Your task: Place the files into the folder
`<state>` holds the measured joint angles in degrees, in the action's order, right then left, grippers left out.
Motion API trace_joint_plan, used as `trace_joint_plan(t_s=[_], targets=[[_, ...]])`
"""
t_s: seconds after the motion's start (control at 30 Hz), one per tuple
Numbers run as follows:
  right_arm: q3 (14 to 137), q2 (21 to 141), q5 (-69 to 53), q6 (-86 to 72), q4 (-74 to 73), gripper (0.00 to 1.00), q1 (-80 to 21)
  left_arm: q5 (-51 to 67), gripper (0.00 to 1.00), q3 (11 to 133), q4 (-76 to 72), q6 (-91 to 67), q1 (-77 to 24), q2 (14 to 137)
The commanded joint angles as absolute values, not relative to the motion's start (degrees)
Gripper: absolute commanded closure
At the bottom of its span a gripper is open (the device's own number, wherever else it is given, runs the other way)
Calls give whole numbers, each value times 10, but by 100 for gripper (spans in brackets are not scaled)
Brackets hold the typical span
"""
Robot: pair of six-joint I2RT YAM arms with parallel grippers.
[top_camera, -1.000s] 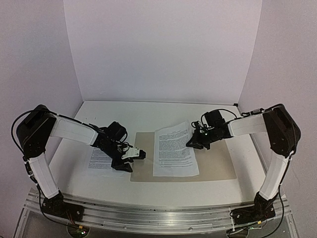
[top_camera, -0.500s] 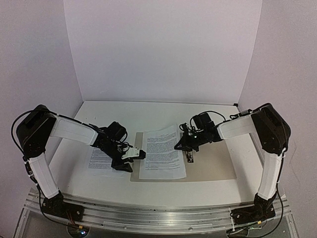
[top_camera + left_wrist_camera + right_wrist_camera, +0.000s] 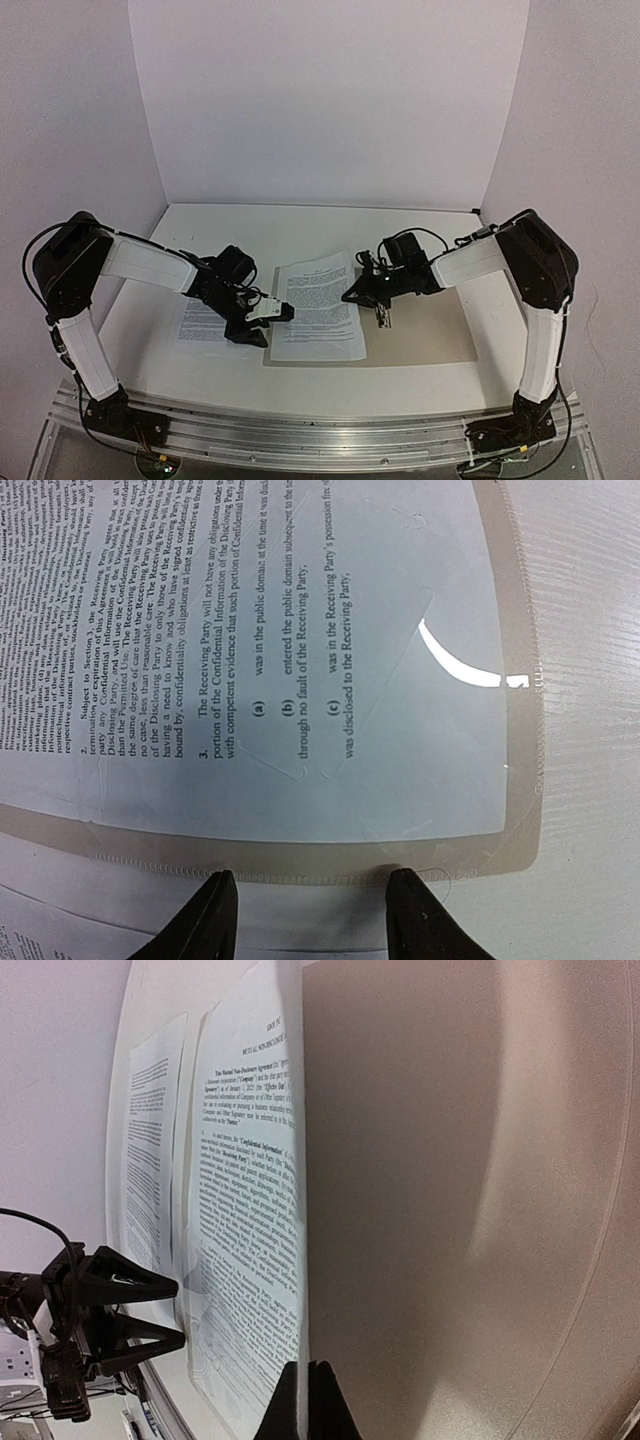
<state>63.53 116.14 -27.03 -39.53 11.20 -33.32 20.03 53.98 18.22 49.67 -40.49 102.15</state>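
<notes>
The beige folder (image 3: 430, 325) lies open and flat mid-table, with its metal clip (image 3: 382, 315) showing on the spine. One printed file sheet (image 3: 318, 310) lies over the folder's left half. My right gripper (image 3: 352, 293) is shut on that sheet's right edge, as the right wrist view shows (image 3: 304, 1385) with the sheet (image 3: 250, 1220) beside the bare folder (image 3: 450, 1210). A second sheet (image 3: 200, 325) lies on the table left of the folder. My left gripper (image 3: 268, 325) is open and empty at the folder's left edge (image 3: 300, 855), its own view (image 3: 312, 900) looking onto the first sheet (image 3: 300, 630).
White table (image 3: 300, 235) with white walls behind and at both sides. A metal rail (image 3: 320, 425) runs along the near edge. The second sheet's corner (image 3: 60, 920) shows under my left fingers.
My right gripper has moved left, dragging the pinched sheet across the folder onto its left half and uncovering the metal clip. The left arm has not moved.
</notes>
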Motion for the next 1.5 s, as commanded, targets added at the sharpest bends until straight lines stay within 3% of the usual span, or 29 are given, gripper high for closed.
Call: trace_joint_plan(t_s=[0.0, 0.4, 1.07, 1.13, 1.47], targets=[[620, 1150, -289, -413, 139, 100, -336, 192, 49, 523, 194, 509, -406, 1013], [630, 1179, -314, -425, 149, 100, -362, 194, 50, 523, 189, 512, -406, 1016], [596, 1142, -225, -459, 126, 100, -362, 187, 51, 512, 186, 514, -406, 1014], [601, 1142, -226, -452, 113, 91, -362, 186, 52, 511, 194, 517, -405, 1011], [638, 1138, -218, -428, 24, 77, -366, 224, 53, 559, 239, 499, -394, 971]])
